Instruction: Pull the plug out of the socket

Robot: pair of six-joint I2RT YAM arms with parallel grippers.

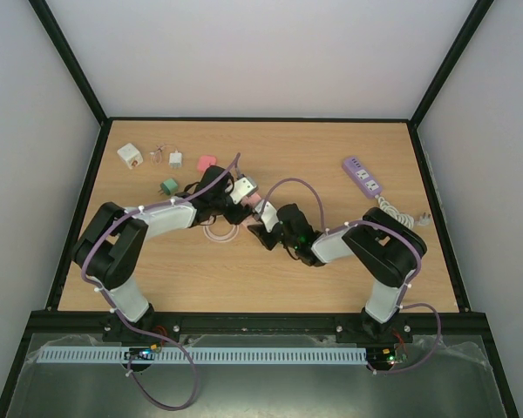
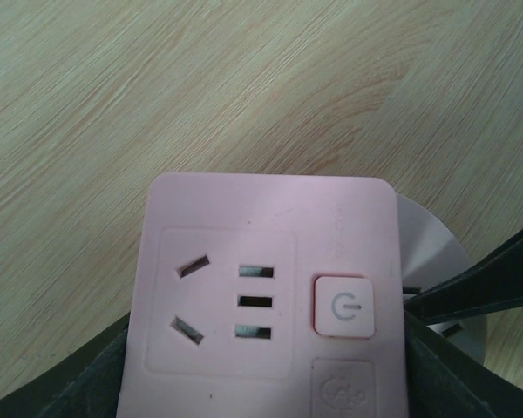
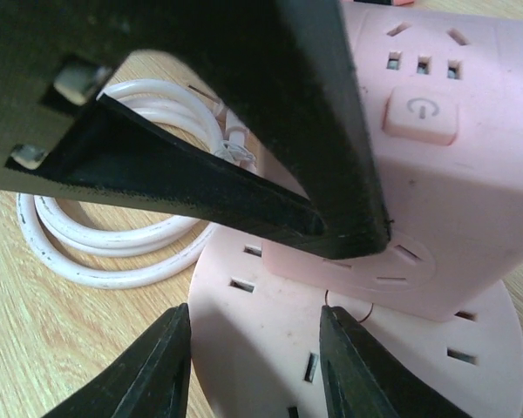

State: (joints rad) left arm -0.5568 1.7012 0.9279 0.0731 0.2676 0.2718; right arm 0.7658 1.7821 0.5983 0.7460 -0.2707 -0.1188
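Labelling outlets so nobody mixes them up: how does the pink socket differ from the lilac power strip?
The socket is pink, a square block on a round disc; the power strip is lilac, long and narrow. The socket sits mid-table, the power strip far right. Both are corded.

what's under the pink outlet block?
A round pink disc base, slotted on top, lying on the wooden table. A black finger of the left gripper covers part of the seam under the outlet block.

Lab: black-framed enclosure (image 1: 70, 54), wooden table (image 1: 244, 292)
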